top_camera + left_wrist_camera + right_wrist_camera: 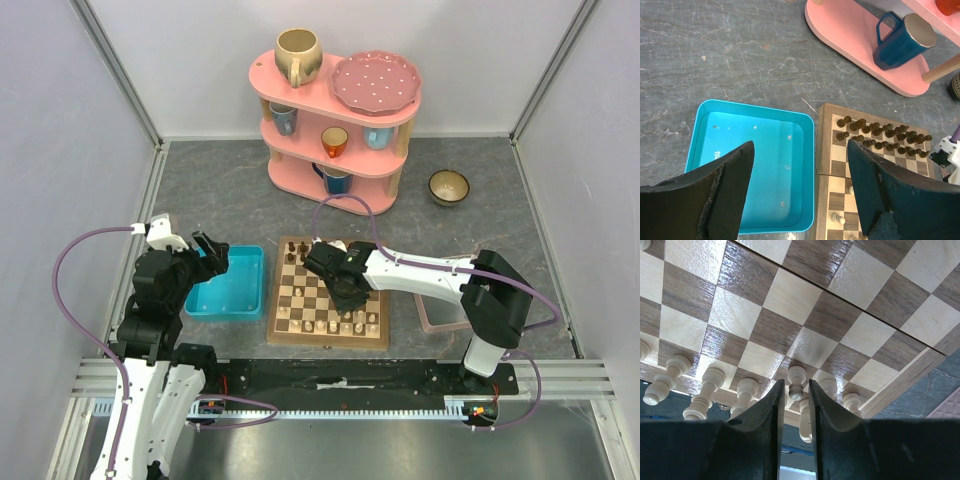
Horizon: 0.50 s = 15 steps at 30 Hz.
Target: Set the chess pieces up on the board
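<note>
Most of the cream chess pieces point(335, 325) sit in the board's two near rows, the side closest to the arm bases. In the right wrist view a handful of them line that edge, and one cream pawn point(797, 382) stands right in line with the gap of the right gripper point(796, 386). Its jaws are only a sliver apart around that pawn, and honestly I can't tell if they pinch it or just frame it. The board point(290, 300) lies flat in the middle of the counter point(220, 190), with the dark chessmen point(300, 250) bunched along its far edge.

Just left of the board, touching or nearly so, is a turquoise tray point(235, 290). The left gripper point(215, 250) hangs over it with its jaws wide apart and nothing between them. Right of the board is a clear pink-rimmed tray point(435, 315). Beyond the board's far side stands a pink shelf point(335, 150) with cups on it.
</note>
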Available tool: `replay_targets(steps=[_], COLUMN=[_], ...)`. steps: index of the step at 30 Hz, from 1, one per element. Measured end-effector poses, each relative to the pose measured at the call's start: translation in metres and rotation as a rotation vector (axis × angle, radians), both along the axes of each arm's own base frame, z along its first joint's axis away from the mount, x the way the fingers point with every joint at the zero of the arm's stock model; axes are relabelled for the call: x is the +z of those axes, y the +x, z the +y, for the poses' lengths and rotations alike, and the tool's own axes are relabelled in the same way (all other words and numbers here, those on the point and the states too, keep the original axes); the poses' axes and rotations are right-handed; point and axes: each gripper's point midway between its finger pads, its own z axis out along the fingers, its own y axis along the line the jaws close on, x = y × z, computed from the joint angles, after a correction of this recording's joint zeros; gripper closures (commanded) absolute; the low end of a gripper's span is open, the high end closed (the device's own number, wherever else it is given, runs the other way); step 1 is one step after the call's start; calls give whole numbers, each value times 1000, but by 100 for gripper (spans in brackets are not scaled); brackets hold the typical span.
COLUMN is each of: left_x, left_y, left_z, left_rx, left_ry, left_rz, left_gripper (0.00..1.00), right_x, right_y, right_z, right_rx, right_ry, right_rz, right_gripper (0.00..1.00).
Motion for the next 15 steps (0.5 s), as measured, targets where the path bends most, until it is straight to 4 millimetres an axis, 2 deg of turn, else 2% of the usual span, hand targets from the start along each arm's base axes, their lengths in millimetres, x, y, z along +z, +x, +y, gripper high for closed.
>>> replay_targets(steps=[9, 12, 15], left_x=[0, 0, 0], left_y=[0, 0, 0], left_z=[0, 0, 0], left_rx=[0, 0, -1], left_ry=[0, 0, 0], left_rz=[0, 0, 0], left_gripper=[18, 18, 18], right_x=[12, 27, 50], right_y=[8, 17, 29], right_z=[7, 19, 40], right_rx=[-3, 0, 2], right_ry=[14, 52, 122], right_rz=[-30, -65, -103], right_gripper=[64, 64, 62])
